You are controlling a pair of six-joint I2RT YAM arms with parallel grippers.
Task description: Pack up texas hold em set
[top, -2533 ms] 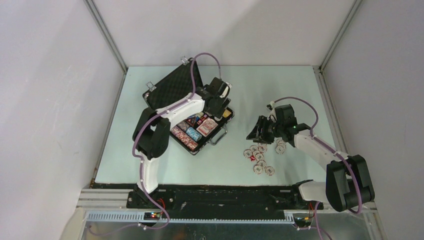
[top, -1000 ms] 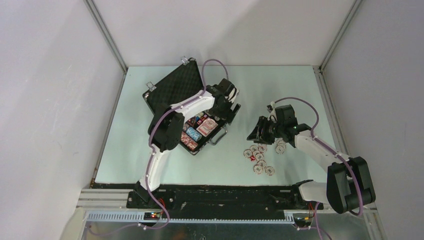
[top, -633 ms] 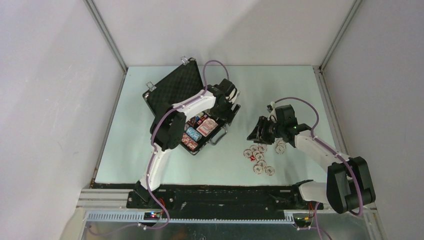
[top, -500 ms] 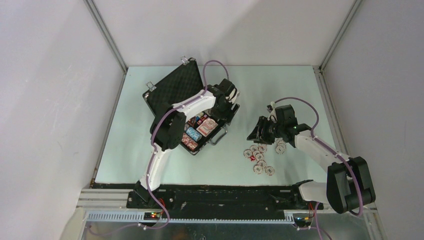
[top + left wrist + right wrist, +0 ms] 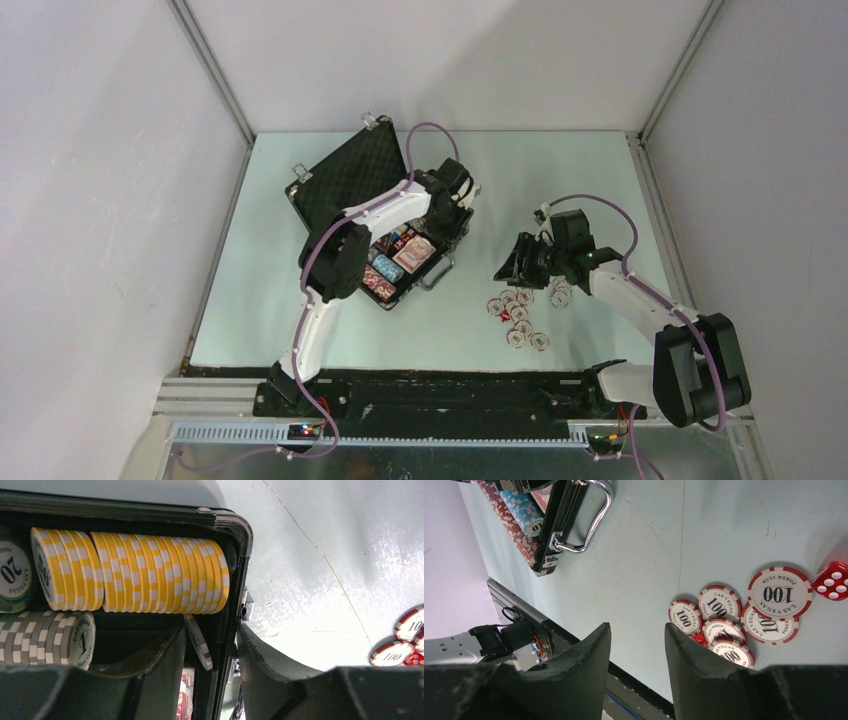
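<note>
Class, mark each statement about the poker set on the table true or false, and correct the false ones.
1. The case is open. True.
2. Yellow chips stand in a row inside it. True.
3. The loose chips on the table read 20. False: they read 100.
4. The right gripper holds the red die. False: its jaws stand apart, empty; the die lies on the table.

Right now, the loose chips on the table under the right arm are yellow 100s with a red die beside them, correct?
Not quite. The loose chips are red and white, not yellow; the right wrist view shows it. They are marked 100, and a red die does lie beside them. The yellow chips are racked in the case.
</note>
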